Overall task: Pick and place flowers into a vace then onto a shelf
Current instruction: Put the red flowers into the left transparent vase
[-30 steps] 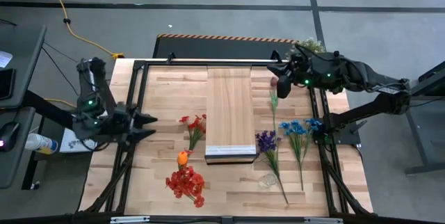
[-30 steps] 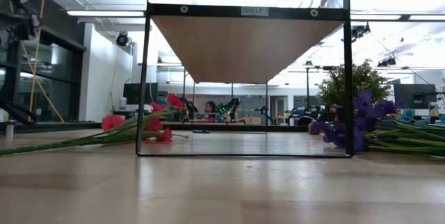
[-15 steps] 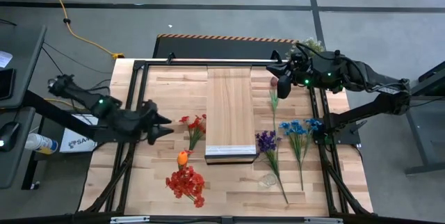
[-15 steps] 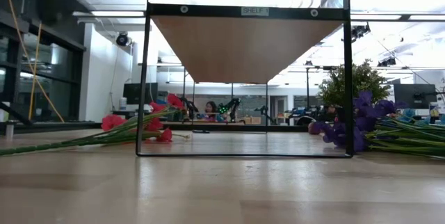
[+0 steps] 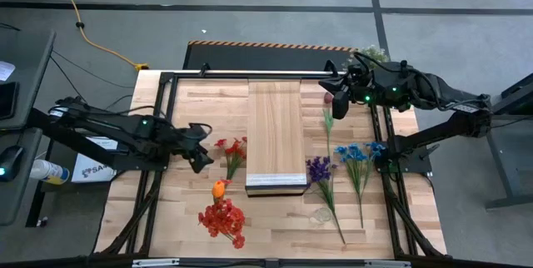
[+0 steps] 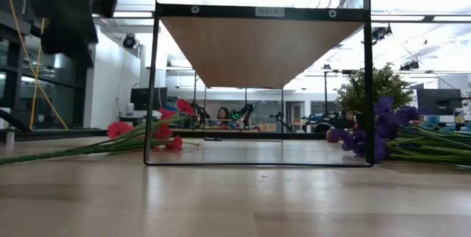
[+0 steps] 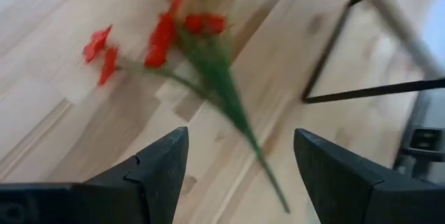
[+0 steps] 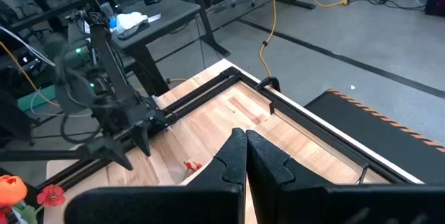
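Tabletop (image 5: 191,226): six flowers (image 5: 232,153), one shelf (image 5: 275,131)

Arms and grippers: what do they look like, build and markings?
Both are dark, near-black jointed arms with small green lights glowing on the links. The left gripper has two broad, wedge-shaped matte black fingers tapering to blunt tips. The right gripper has the same black fingers, notched along the inner edges. No labels are readable on either arm.
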